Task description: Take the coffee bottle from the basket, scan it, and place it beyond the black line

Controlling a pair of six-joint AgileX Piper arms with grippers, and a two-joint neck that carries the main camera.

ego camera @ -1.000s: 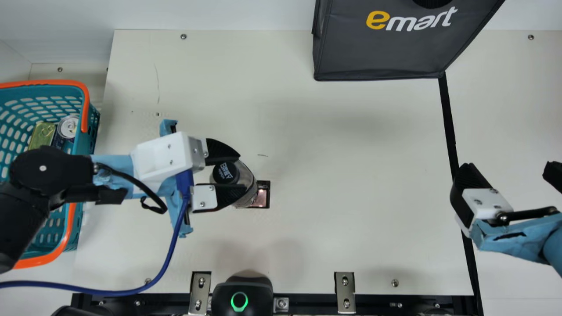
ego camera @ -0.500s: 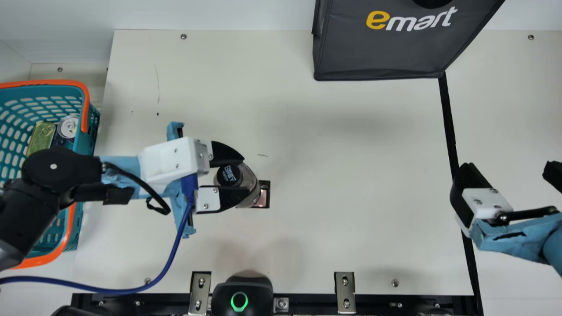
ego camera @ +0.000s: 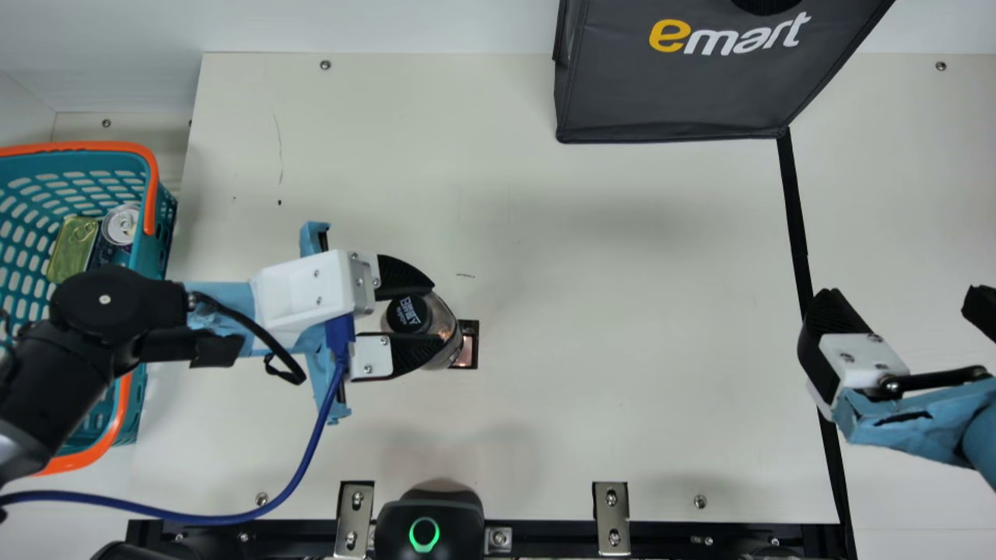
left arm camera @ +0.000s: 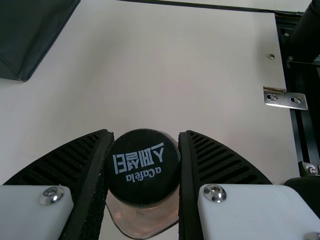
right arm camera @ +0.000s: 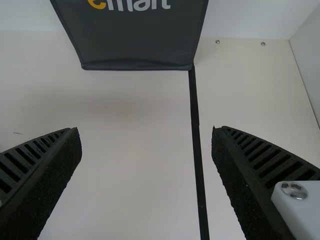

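Main view: my left gripper (ego camera: 438, 315) has the coffee bottle (ego camera: 408, 313) clamped between its jaws; basket (ego camera: 124, 146) at nine o'clock. My right gripper (ego camera: 900, 299), three o'clock: jaws open.

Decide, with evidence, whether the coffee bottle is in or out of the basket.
Out: the left claw grips the coffee bottle over the table, away from the basket.

- Left end of the cream flat table (ego camera: 622, 272): teal, orange-rimmed plastic basket (ego camera: 152, 253)
- In it: gold metal tin (ego camera: 74, 249) beside round silver-topped can (ego camera: 121, 224)
- Far side, right of centre: boxy black fabric bag (ego camera: 669, 93)
- From its near right corner: straight black line (ego camera: 795, 225)
- Over here, near edge: rounded black device (ego camera: 428, 513); small dark-framed window (ego camera: 468, 350) beyond
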